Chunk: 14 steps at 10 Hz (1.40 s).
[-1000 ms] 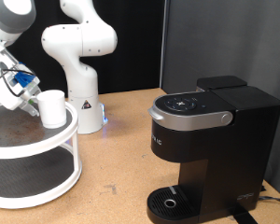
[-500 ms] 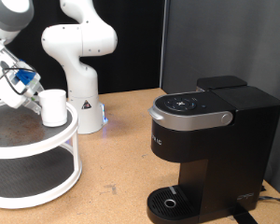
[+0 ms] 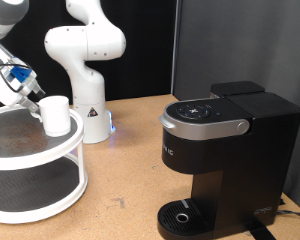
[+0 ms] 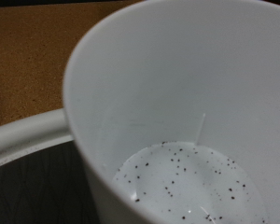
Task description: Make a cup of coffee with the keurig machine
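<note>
The white cup [image 3: 57, 116] stands upright on the top tier of a round white two-tier shelf [image 3: 50, 146] at the exterior view's left. My gripper [image 3: 36, 108] is right beside the cup's left side, at its rim height, with blue parts showing on the hand. The wrist view is filled by the cup's inside [image 4: 177, 112], which is white with dark specks at the bottom. No fingers show there. The black keurig machine [image 3: 225, 150] stands at the exterior view's right with its silver-handled lid closed and nothing on its round drip base [image 3: 182, 215].
A second white robot arm [image 3: 85, 60] stands on its base behind the shelf. A grey panel rises behind the machine. The brown tabletop [image 3: 125, 170] lies between shelf and machine. The shelf's white rim also shows in the wrist view [image 4: 23, 140].
My hand has shifted slightly up and to the exterior view's left beside the cup. The cup has stayed on the shelf's top tier.
</note>
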Motion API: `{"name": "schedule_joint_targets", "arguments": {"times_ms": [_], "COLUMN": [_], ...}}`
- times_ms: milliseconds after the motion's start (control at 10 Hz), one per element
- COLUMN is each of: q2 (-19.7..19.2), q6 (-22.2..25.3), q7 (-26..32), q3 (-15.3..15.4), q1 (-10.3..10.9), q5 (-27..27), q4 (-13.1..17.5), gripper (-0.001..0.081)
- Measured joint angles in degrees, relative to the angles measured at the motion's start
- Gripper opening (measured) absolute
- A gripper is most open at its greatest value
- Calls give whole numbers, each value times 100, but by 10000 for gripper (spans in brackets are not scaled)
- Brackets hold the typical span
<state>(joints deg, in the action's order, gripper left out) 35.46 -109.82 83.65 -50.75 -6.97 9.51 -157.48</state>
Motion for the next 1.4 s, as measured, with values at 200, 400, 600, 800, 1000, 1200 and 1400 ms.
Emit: {"name": "schedule_joint_targets", "arguments": {"times_ms": [200,400,600,800,1000,1200,1400], "q2": [49,59,55,54,54,54,53], "q6": [-16,-317,-629,-643,-631,-631,-645], "q7": [-15,-246,-533,-541,-540,-540,-540], "q3": [66,209,260,243,241,242,242], "q1": [-117,-227,-224,-197,-187,-186,-186], "q5": [-140,-215,-60,196,287,291,321], "q4": [5,-46,-143,-148,-149,-152,-152], "gripper": [799,799,799,799,644,504,357]}}
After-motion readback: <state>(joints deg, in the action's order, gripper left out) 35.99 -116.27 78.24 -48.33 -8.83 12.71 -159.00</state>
